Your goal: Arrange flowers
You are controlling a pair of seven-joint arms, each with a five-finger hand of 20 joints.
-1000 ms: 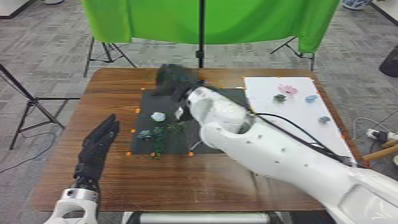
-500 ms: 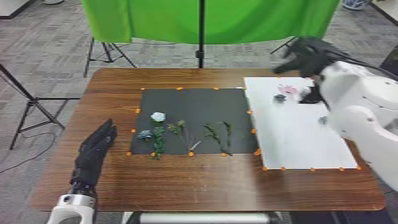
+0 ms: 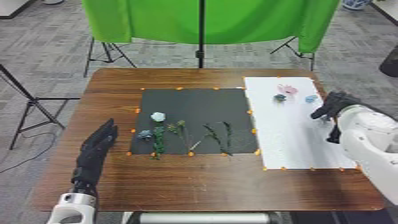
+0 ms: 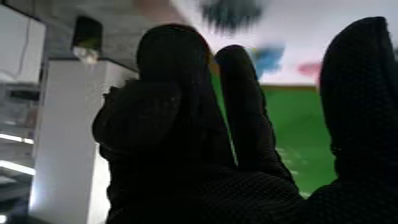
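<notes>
My right hand (image 3: 334, 106) is over the right edge of the white sheet (image 3: 306, 145), its fingers partly curled. In the right wrist view the hand (image 4: 191, 130) is partly open, thumb apart, with a dark bluish flower head (image 4: 233, 14) close beyond the fingers. Farther up the sheet lie a pink flower (image 3: 287, 89), a dark green-blue one (image 3: 280, 98) and a light blue one (image 3: 311, 99). The black sheet (image 3: 200, 105) holds a white flower (image 3: 158, 117), a blue-grey flower (image 3: 145, 134) and several green stems (image 3: 213, 134). My left hand (image 3: 98, 142) rests open left of it.
Orange markers line both sheets on the brown wooden table (image 3: 178, 185). A green cloth (image 3: 258, 22) hangs on a stand behind the table. Tripod legs (image 3: 31, 105) stand on the floor at the left.
My right hand has swung from above the black sheet, over the far right corner, and down to the white sheet's right edge, uncovering the flowers and stems. The left hand has barely moved.
</notes>
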